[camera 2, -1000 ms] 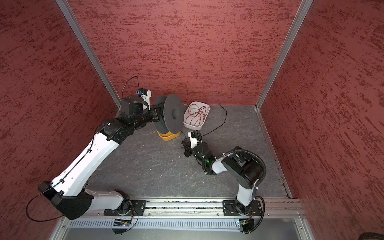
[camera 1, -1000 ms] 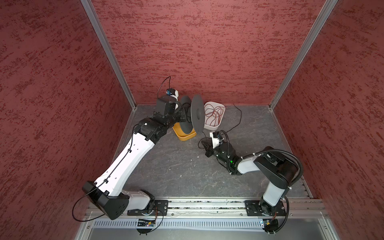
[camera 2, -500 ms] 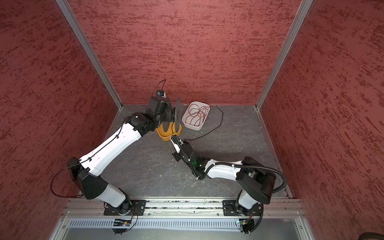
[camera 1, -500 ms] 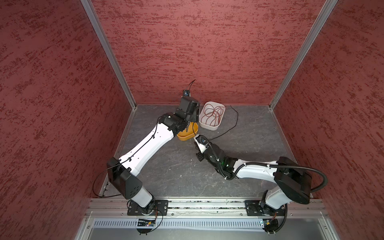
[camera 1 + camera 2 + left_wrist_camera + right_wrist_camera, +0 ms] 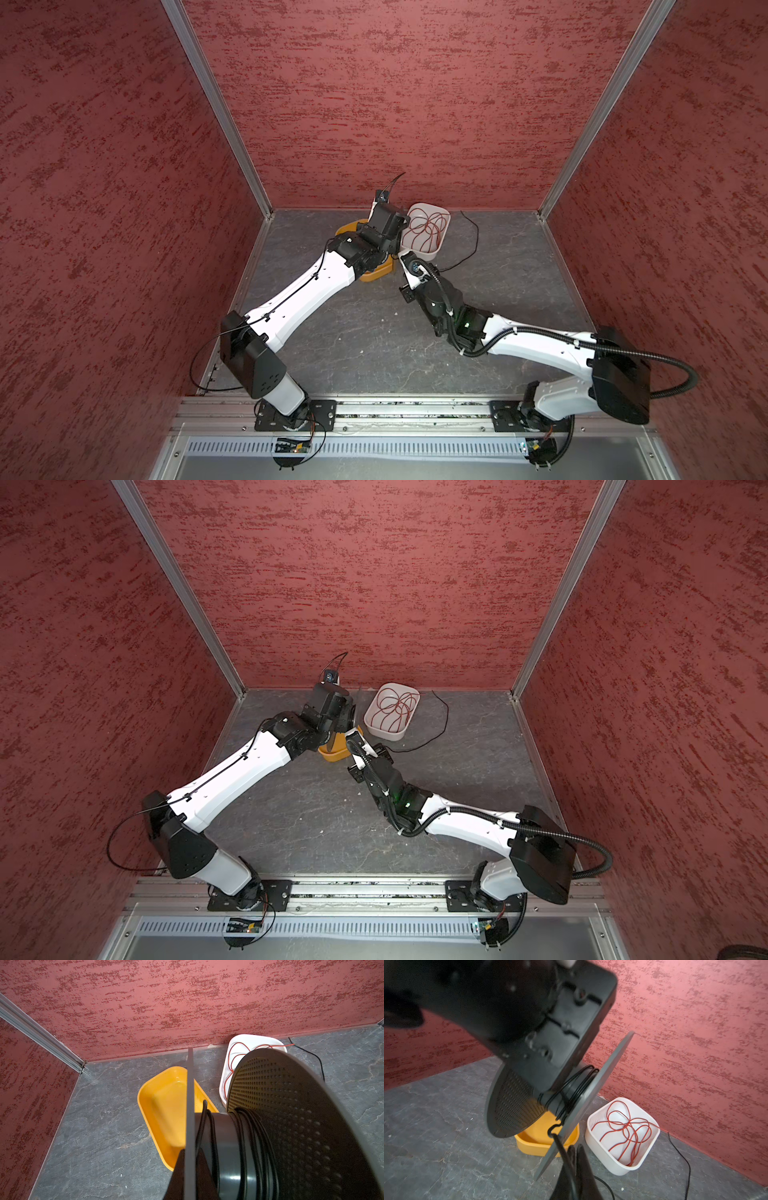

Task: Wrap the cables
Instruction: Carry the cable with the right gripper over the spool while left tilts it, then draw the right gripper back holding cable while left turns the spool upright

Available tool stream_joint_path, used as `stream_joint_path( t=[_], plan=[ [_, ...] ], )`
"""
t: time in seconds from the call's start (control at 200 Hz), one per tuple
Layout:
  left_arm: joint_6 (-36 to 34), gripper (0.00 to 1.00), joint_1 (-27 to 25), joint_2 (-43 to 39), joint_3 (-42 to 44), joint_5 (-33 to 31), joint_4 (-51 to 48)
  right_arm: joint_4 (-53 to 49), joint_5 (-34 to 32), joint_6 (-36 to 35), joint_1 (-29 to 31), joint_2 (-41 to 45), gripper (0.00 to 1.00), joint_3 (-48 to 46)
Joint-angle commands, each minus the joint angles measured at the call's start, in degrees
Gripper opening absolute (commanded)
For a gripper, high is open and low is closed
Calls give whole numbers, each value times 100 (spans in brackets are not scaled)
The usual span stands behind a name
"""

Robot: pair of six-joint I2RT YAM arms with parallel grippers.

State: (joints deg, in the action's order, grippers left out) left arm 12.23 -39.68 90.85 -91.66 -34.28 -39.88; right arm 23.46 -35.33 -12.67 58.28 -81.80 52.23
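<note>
My left jaws clamp the reel [image 5: 291, 1115] by its flange, my right jaws pinch the black cable [image 5: 261, 1147], a few turns on the hub, slack trailing right over the surface [image 5: 374, 332], so I should feed taut, neat turns.

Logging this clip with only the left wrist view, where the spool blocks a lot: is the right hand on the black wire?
Observer: Yes. In the right wrist view the right hand is shut on the black wire close to the spool.
Operator: Where does the slack go from there?
Observer: In a top view it lies on the floor, curving from that hand past the white tray toward the back.
Operator: And what does the spool hide in that tray?
Observer: The red wire, a loose tangle lying inside it.
</note>
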Motion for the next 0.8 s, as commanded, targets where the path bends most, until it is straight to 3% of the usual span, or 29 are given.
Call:
stream_joint_path(
  t=[0.0,0.205,0.792],
  plan=[
    [-125,0,-13,-162,25,-280,116,226,-502,-298,-60,-28,8,277],
    [-295,0,-62,-146,67,-155,49,240,-778,-512,-208,-86,10,498],
    [-834,0,-101,-506,431,299,185,-1146,521,261,-1278,40,12,1198]
  ],
)
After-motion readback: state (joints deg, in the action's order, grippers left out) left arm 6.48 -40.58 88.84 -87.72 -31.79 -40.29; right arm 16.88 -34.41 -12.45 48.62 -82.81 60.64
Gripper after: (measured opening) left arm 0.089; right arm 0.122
